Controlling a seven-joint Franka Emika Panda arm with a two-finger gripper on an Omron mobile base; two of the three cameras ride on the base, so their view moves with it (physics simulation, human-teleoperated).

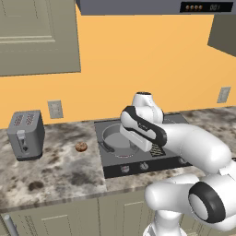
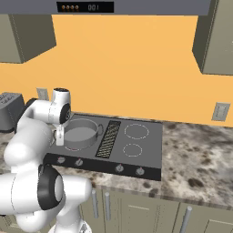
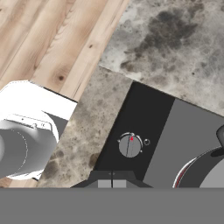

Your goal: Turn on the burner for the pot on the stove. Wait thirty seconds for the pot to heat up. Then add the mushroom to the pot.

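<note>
We see the wide grey metal pot [image 1: 119,137] on the flat black cooktop's [image 2: 150,154] left front zone, a red glow at its base. Our white arm bends low over the pot's front, fingers [image 3: 112,182] pressed together, empty, just above a small round grey knob [image 3: 130,145]. The small reddish-brown mushroom [image 1: 81,147] lies on the marbled bench [image 1: 60,168] left of the pot.

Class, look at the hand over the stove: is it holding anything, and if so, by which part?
Nothing is held. The hand is shut with nothing between its fingertips, poised above a knob of the stove. The mushroom lies on the counter.
</note>
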